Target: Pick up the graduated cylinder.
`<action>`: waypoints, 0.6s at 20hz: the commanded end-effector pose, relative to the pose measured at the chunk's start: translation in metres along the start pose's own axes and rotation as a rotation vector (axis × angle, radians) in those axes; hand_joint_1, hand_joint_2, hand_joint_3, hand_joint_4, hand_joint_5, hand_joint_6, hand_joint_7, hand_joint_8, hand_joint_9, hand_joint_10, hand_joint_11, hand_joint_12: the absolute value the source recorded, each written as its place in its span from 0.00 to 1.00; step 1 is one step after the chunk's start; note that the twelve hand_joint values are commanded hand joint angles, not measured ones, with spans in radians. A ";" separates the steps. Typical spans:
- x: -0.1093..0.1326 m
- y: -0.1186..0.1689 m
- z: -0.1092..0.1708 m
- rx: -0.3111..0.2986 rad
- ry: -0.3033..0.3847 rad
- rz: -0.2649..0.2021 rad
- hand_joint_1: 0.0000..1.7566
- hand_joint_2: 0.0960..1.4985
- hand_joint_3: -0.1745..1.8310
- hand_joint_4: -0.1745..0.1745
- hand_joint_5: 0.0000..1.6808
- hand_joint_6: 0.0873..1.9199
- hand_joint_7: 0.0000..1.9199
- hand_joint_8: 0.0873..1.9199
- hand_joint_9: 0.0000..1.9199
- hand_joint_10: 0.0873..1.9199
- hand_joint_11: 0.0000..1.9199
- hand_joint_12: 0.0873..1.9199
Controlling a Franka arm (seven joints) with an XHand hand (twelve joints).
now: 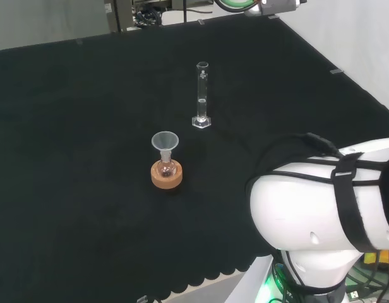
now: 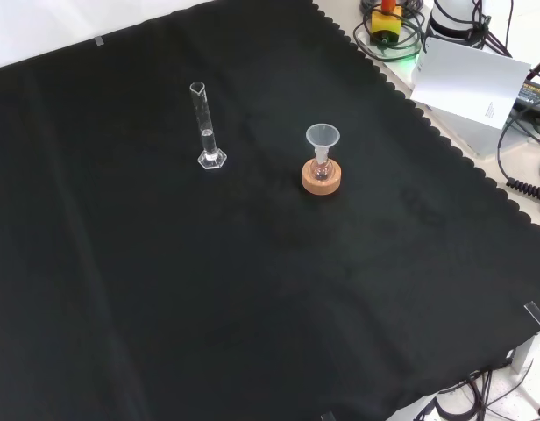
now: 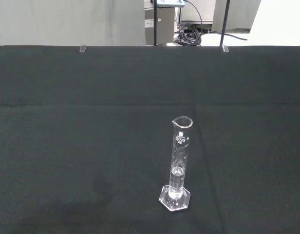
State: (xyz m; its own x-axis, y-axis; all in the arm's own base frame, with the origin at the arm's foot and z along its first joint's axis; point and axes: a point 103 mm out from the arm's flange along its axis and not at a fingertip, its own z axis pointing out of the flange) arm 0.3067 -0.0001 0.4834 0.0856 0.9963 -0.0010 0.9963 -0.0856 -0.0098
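Graduated cylinder (image 1: 201,95): clear glass, upright on its hexagonal foot on the black cloth (image 1: 87,126), standing free with nothing touching it; its pouring lip and printed scale are plain in the wrist view (image 3: 178,165).
Position: in the front view (image 2: 207,127) it stands left of the flask and well apart from it; in the head view it is farther off and slightly right.
Flask (image 1: 166,168): small, round, seated in a cork ring (image 1: 167,177), with a clear funnel (image 1: 165,142) in its neck.
Arm (image 1: 327,202): big white links with black straps at the head view's lower right.
Hand: whether its fingers are spread or closed, I cannot tell.
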 end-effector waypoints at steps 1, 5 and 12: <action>-0.003 0.001 0.001 -0.009 0.000 0.003 0.05 0.72 0.36 0.43 0.10 0.08 0.00 0.21 0.09 0.32 0.02 0.69; -0.005 0.001 0.001 -0.007 0.004 0.005 0.03 0.79 0.28 0.43 0.13 0.00 0.00 0.20 0.08 0.33 0.00 0.71; -0.003 0.004 0.005 0.002 -0.014 0.024 0.03 0.80 0.27 0.43 0.13 0.00 0.00 0.20 0.08 0.33 0.00 0.72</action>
State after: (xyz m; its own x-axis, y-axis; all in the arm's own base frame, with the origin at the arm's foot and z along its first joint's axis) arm 0.3081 -0.0046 0.4817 0.0970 0.9953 -0.0050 0.9953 -0.0971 -0.0041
